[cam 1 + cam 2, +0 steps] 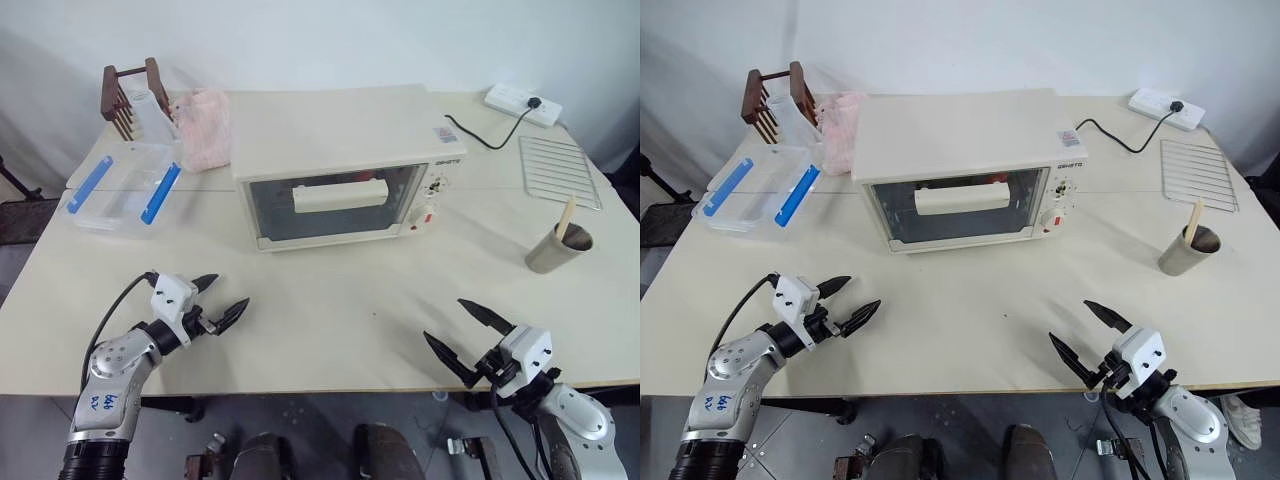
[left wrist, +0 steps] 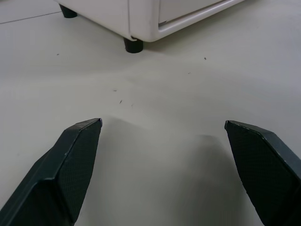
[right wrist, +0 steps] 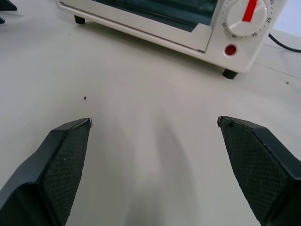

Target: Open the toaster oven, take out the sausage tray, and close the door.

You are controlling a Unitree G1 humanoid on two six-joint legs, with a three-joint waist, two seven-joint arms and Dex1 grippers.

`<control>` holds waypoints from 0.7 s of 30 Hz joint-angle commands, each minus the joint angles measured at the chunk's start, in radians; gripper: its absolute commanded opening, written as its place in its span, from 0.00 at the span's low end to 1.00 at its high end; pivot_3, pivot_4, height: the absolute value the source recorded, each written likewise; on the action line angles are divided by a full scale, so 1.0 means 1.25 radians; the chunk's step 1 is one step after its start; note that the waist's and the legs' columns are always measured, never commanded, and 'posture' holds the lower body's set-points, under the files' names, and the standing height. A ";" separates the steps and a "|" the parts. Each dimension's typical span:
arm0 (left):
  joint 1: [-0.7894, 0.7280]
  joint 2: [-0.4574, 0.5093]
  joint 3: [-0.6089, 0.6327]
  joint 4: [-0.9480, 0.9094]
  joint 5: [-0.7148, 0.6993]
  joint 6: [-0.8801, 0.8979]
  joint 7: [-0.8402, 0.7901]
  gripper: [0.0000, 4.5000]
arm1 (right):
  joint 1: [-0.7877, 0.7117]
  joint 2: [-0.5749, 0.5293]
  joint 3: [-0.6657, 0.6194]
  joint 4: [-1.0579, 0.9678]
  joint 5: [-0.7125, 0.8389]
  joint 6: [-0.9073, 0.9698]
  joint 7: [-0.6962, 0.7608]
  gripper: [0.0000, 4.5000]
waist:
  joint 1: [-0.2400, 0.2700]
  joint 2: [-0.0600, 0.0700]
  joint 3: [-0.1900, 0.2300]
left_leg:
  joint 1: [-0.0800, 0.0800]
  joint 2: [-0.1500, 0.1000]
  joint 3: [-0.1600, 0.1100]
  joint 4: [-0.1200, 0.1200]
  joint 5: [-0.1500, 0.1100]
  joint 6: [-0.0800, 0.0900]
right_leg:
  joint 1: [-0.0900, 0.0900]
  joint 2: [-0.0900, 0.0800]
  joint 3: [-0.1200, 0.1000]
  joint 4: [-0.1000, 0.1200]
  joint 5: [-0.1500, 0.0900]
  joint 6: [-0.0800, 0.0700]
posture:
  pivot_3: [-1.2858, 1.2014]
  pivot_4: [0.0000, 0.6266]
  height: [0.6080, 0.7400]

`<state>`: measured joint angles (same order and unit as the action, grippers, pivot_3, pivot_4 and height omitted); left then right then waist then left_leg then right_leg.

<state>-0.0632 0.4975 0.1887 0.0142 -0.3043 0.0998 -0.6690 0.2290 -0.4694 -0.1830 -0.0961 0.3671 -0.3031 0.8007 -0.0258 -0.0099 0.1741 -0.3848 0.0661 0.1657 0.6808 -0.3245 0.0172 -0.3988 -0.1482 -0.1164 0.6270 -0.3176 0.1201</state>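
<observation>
Cream table (image 1: 330, 320) bears toaster oven (image 1: 340, 150); door (image 1: 335, 205) shut

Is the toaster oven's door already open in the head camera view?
No, the door sits flush and upright against the front of the toaster oven, its bar handle untouched.

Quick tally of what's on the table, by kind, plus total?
toaster oven: 1
clear plastic box: 1
wooden rack: 1
pink cloth: 1
wire grid rack: 1
cup with a stick: 1
power strip: 1
Total: 7
</observation>
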 commanded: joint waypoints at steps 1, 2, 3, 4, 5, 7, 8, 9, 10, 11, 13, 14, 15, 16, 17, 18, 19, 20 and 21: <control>0.000 0.007 0.029 -0.021 -0.032 -0.012 -0.015 0.99 | -0.012 -0.004 -0.008 -0.023 0.047 0.025 0.014 1.00 | 0.001 0.000 0.000 | 0.000 0.000 0.000 0.000 0.000 0.000 | 0.000 0.000 0.000 0.000 0.000 0.000 | 0.52 0.24 1.00; 0.008 0.000 0.057 -0.040 -0.078 -0.009 -0.029 0.99 | -0.037 -0.007 0.001 -0.030 0.078 0.067 0.022 1.00 | 0.000 0.000 0.000 | 0.000 0.000 0.000 0.000 0.000 0.000 | 0.000 -0.001 0.000 0.000 0.000 0.000 | 0.52 0.24 1.00; 0.013 -0.004 0.077 -0.054 -0.112 -0.006 -0.040 0.99 | -0.056 -0.009 0.007 -0.035 0.100 0.097 0.028 1.00 | -0.002 0.000 0.000 | 0.000 0.000 0.000 0.000 0.000 0.000 | 0.000 -0.001 0.000 0.000 0.000 0.000 | 0.52 0.24 1.00; 0.024 -0.005 0.095 -0.073 -0.153 -0.010 -0.070 0.99 | -0.072 -0.019 0.014 -0.046 0.126 0.145 0.036 1.00 | -0.005 0.000 0.000 | 0.000 0.000 0.000 0.000 0.000 0.000 | 0.000 -0.001 0.001 0.000 0.000 0.000 | 0.52 0.24 1.00; 0.038 0.006 0.116 -0.093 -0.192 0.005 -0.097 0.99 | -0.102 -0.032 0.021 -0.059 0.144 0.185 0.047 1.00 | -0.007 0.000 0.000 | 0.000 0.000 0.000 0.000 0.000 0.000 | 0.000 0.000 0.001 0.000 0.000 0.000 | 0.52 0.24 1.00; 0.070 0.044 0.171 -0.134 -0.288 0.069 -0.147 0.99 | -0.199 -0.052 0.038 -0.067 0.178 0.255 0.068 1.00 | -0.010 0.000 0.000 | 0.000 0.001 0.000 0.000 0.000 0.000 | 0.000 0.000 0.001 0.001 0.000 0.000 | 0.52 0.24 1.00; 0.085 0.065 0.196 -0.155 -0.338 0.113 -0.164 0.99 | -0.250 -0.055 0.046 -0.061 0.192 0.282 0.079 1.00 | -0.014 0.000 0.000 | 0.000 0.002 0.001 0.000 0.000 0.000 | -0.001 0.000 0.001 0.001 0.000 0.000 | 0.52 0.24 1.00; 0.094 0.079 0.210 -0.170 -0.372 0.143 -0.174 0.99 | -0.281 -0.057 0.050 -0.056 0.202 0.302 0.086 1.00 | -0.014 0.000 0.001 | 0.000 0.002 0.001 0.000 0.000 0.000 | -0.002 0.000 0.002 0.001 0.000 0.000 | 0.52 0.24 1.00; 0.106 0.098 0.225 -0.187 -0.408 0.183 -0.178 0.99 | -0.324 -0.057 0.061 -0.043 0.206 0.324 0.097 1.00 | -0.012 0.000 0.001 | 0.000 0.002 0.001 0.000 0.000 0.000 | -0.002 0.000 0.002 0.001 0.000 -0.001 | 0.52 0.24 1.00; 0.118 0.116 0.237 -0.200 -0.439 0.221 -0.182 0.99 | -0.365 -0.055 0.072 -0.031 0.208 0.344 0.107 1.00 | -0.009 0.001 0.001 | 0.000 0.002 0.000 0.001 0.000 0.000 | -0.002 0.000 0.002 0.002 -0.001 -0.001 | 0.52 0.24 1.00; 0.133 0.134 0.249 -0.212 -0.457 0.249 -0.187 0.99 | -0.448 -0.044 0.096 0.003 0.206 0.376 0.127 1.00 | -0.001 0.001 0.001 | 0.000 0.001 0.000 0.000 0.000 0.000 | -0.002 0.000 0.001 0.001 -0.001 -0.001 | 0.52 0.24 1.00; 0.136 0.136 0.251 -0.213 -0.453 0.248 -0.188 0.99 | -0.472 -0.040 0.103 0.014 0.205 0.386 0.133 1.00 | 0.001 0.001 0.001 | 0.000 0.001 0.000 0.000 0.000 0.000 | -0.002 0.000 0.002 0.002 -0.001 -0.001 | 0.52 0.24 1.00; 0.137 0.135 0.251 -0.215 -0.445 0.242 -0.187 0.99 | -0.493 -0.040 0.110 0.026 0.198 0.391 0.143 1.00 | 0.003 0.001 0.001 | -0.001 0.000 0.000 0.000 0.000 0.000 | -0.002 -0.001 0.002 0.001 0.000 -0.001 | 0.52 0.24 1.00; 0.137 0.131 0.251 -0.217 -0.442 0.240 -0.185 0.99 | -0.514 -0.038 0.114 0.037 0.193 0.397 0.147 1.00 | 0.005 0.001 0.001 | -0.001 0.000 0.000 0.001 0.000 0.000 | -0.002 -0.001 0.002 0.001 0.000 -0.001 | 0.52 0.24 1.00; 0.135 0.128 0.251 -0.218 -0.442 0.241 -0.182 0.99 | -0.528 -0.036 0.116 0.046 0.190 0.401 0.151 1.00 | 0.006 0.001 0.001 | -0.002 -0.001 -0.001 0.001 0.000 0.000 | -0.002 -0.001 0.001 0.001 0.000 0.000 | 0.52 0.24 1.00; 0.137 0.119 0.250 -0.223 -0.441 0.237 -0.177 0.99 | -0.556 -0.028 0.118 0.059 0.191 0.408 0.151 1.00 | 0.006 0.001 0.001 | -0.003 -0.001 0.000 0.001 0.000 0.001 | -0.002 0.000 0.001 0.001 0.000 0.000 | 0.52 0.24 1.00; 0.138 0.113 0.249 -0.227 -0.441 0.235 -0.172 0.99 | -0.574 -0.022 0.118 0.068 0.192 0.413 0.152 1.00 | 0.004 0.001 0.001 | -0.003 -0.001 0.000 0.001 0.000 0.001 | -0.002 -0.001 0.001 0.001 0.000 0.000 | 0.52 0.24 1.00; 0.149 0.102 0.241 -0.238 -0.436 0.231 -0.170 0.99 | -0.604 -0.009 0.125 0.083 0.188 0.409 0.156 1.00 | 0.001 0.001 0.001 | -0.003 -0.001 0.001 0.001 0.000 0.001 | -0.002 -0.001 0.001 0.001 0.000 0.001 | 0.52 0.24 1.00; 0.162 0.092 0.234 -0.248 -0.433 0.231 -0.169 0.99 | -0.627 0.003 0.131 0.091 0.185 0.407 0.158 1.00 | -0.002 0.001 0.001 | -0.003 -0.001 0.001 0.001 0.000 0.001 | -0.002 -0.001 0.001 0.001 0.000 0.001 | 0.52 0.24 1.00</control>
<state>0.1245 0.6242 0.4880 -0.2423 -0.8447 0.4018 -0.8814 -0.5203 -0.4761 -0.0122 0.0303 0.5913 0.2175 0.9880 -0.0282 -0.0091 0.1749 -0.3881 0.0650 0.1674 0.6819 -0.3249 0.0186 -0.4015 -0.1488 -0.1146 0.6278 -0.3170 0.1212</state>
